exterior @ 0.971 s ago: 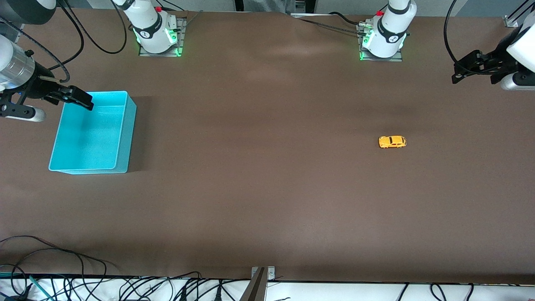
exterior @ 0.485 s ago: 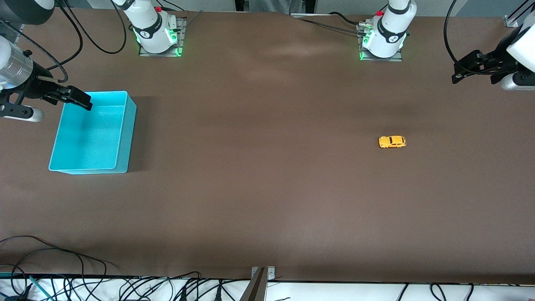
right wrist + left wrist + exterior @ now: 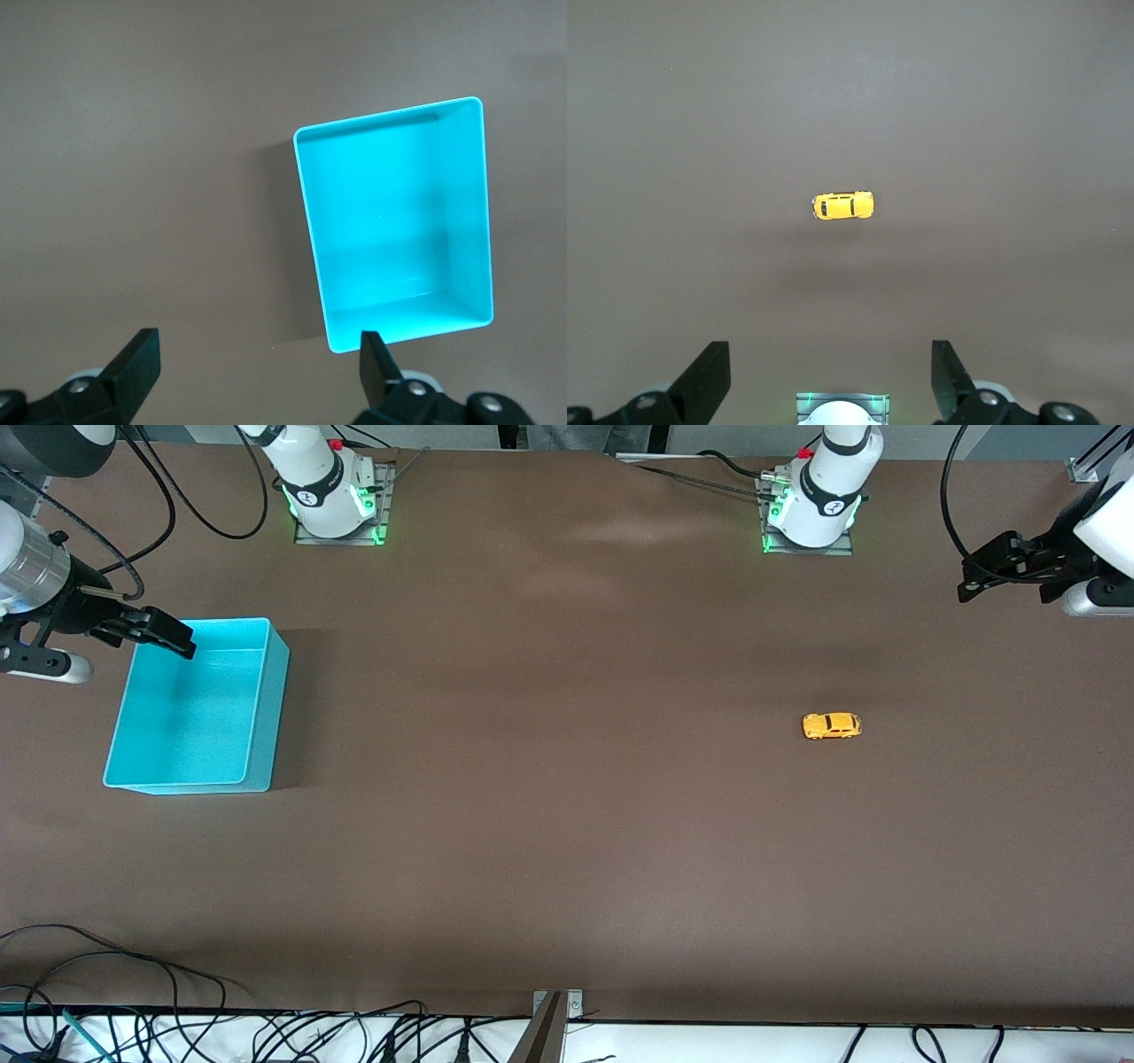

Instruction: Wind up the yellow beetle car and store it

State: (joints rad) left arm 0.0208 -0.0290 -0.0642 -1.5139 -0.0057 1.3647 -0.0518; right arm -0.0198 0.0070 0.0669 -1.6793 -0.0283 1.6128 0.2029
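The yellow beetle car (image 3: 832, 725) stands on its wheels on the brown table toward the left arm's end, nothing touching it. In the left wrist view the car (image 3: 842, 205) lies well clear of my left gripper (image 3: 829, 354), which is open and empty. The same left gripper (image 3: 979, 571) hangs over the table's margin at the left arm's end. My right gripper (image 3: 182, 640) is open and empty over a corner of the turquoise bin (image 3: 190, 717). In the right wrist view the right gripper (image 3: 257, 341) has one finger at the edge of the empty bin (image 3: 390, 221).
The two arm bases (image 3: 332, 496) (image 3: 811, 509) stand at the table's edge farthest from the front camera. Loose cables (image 3: 133, 992) lie along the nearest edge, beside a metal bracket (image 3: 554, 1019). Bare brown table separates the bin from the car.
My right gripper has shifted very slightly toward its end of the table. The car, the bin and the left arm have not moved.
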